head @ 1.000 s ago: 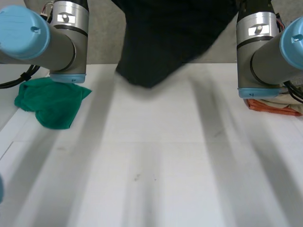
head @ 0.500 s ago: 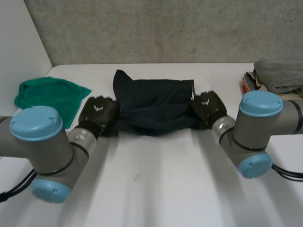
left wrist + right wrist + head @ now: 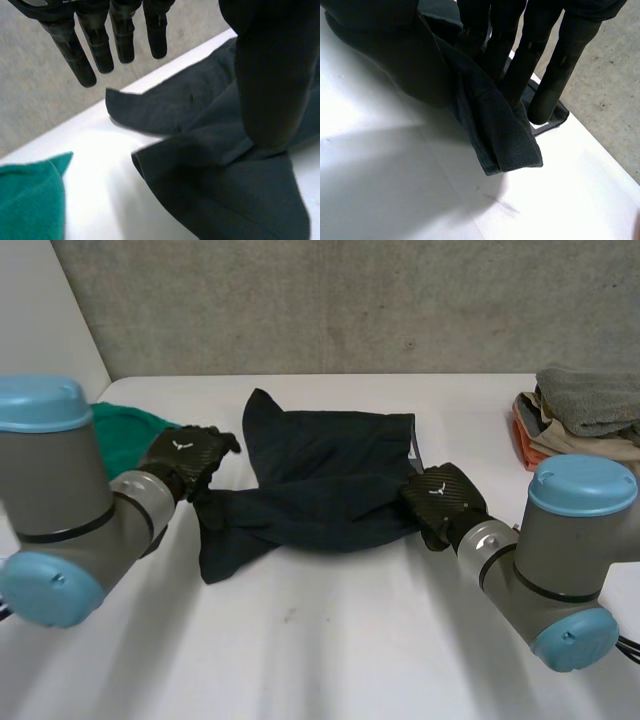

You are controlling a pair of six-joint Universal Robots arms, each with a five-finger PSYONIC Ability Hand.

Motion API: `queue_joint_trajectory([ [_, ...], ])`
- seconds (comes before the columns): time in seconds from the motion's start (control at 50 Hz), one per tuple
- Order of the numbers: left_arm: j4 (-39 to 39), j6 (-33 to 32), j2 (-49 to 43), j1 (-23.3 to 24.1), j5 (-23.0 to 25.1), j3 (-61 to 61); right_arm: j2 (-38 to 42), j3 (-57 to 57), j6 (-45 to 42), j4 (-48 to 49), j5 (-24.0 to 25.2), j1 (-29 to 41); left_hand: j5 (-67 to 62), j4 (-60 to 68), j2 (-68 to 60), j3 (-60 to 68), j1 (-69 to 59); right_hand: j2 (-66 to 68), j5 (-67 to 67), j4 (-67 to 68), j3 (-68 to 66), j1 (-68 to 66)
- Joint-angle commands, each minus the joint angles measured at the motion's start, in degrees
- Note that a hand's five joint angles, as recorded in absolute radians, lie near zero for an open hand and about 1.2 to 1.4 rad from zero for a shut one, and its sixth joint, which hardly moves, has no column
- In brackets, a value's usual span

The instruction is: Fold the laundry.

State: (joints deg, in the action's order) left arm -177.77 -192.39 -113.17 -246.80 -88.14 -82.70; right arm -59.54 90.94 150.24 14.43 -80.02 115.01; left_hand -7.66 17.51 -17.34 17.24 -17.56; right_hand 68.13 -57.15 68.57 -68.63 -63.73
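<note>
Dark garment (image 3: 320, 475): lying bunched on the table (image 3: 330, 640), toward its far edge; flattening step, seemingly. Right hand (image 3: 440, 498) is pinching its right end; left hand (image 3: 190, 455) is hanging spread beside it, needing a grip next.

White surface (image 3: 330, 660) backs onto grey concrete wall (image 3: 350, 310) at 12 o'clock, white panel (image 3: 45, 340) at 10 o'clock.

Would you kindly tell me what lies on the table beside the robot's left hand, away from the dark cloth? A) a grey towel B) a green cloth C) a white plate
B: a green cloth lies beside the left hand, on its side away from the dark cloth.
</note>
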Motion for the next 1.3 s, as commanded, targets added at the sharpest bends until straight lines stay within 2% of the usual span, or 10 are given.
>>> queue_joint_trajectory([
  [0.02, -0.03, 0.61, -12.15, -0.43, 0.07, 8.43, 0.30, 0.11, -0.03, -0.02, -0.05, -0.22, -15.76, 15.91, -16.08, 16.17, -15.86, 11.87, -12.85, 11.43, -11.37, -16.27],
  [0.12, 1.46, 0.43, -16.90, -0.52, 0.16, 11.33, 0.22, 0.20, -0.12, 0.07, -0.31, -0.57, -20.78, 20.93, -21.10, 21.20, -20.89, 11.87, -12.85, 11.43, -11.37, -16.27],
  [0.2, 1.73, 0.52, -16.38, -0.26, 0.07, 10.37, 0.22, -0.32, -0.12, -0.02, -0.57, -0.92, -62.28, 62.43, -62.60, 62.70, -62.39, 11.87, -12.85, 11.43, -11.37, -16.27],
  [0.46, 9.09, -2.02, 13.40, 0.80, 2.88, -5.35, -10.06, -7.61, -2.93, -19.85, -0.22, -1.01, -62.34, 62.49, -62.66, 62.76, -62.44, 11.87, -12.85, 11.43, -11.37, -16.27],
  [0.68, 32.03, -32.93, 24.58, 1.06, 10.62, -24.51, -12.70, -6.22, -23.05, -53.98, -0.40, -1.28, -62.34, 62.49, -62.66, 62.76, -62.44, 11.87, -12.85, 11.43, -11.37, -16.27],
  [0.8, 24.86, -34.11, 22.30, 0.71, 10.71, -22.51, -13.14, -5.51, -23.67, -50.03, -0.49, -0.93, -62.34, 62.49, -62.66, 62.76, -62.44, 11.87, -12.85, 11.43, -11.37, -16.27],
  [0.9, 7.40, -28.76, 11.87, 0.71, 10.18, -14.54, -9.03, -7.08, -23.41, -47.57, -0.75, -0.40, -62.34, 62.49, -62.66, 62.76, -62.44, 11.87, -12.85, 11.43, -11.37, -16.27],
  [1.06, -6.96, -24.97, -5.97, 1.67, 2.82, 10.92, 0.65, -25.62, -15.51, -32.29, -10.58, -0.13, -62.34, 62.49, -62.66, 62.76, -62.44, 11.87, -12.85, 11.43, -11.37, -16.27],
  [1.16, -17.85, -20.68, -10.05, 2.90, 0.69, 26.26, 0.57, -35.21, -9.89, -6.97, -11.65, -0.22, -62.34, 62.49, -62.66, 62.76, -62.44, 11.87, -12.85, 11.43, -11.37, -16.27],
  [1.3, -42.29, -4.33, -1.97, 2.12, -1.85, 25.31, -2.51, -31.97, -3.72, 27.99, -9.80, -0.22, -62.34, 62.49, -62.66, 62.76, -62.44, 11.87, -12.85, 11.43, -11.37, -16.27],
])
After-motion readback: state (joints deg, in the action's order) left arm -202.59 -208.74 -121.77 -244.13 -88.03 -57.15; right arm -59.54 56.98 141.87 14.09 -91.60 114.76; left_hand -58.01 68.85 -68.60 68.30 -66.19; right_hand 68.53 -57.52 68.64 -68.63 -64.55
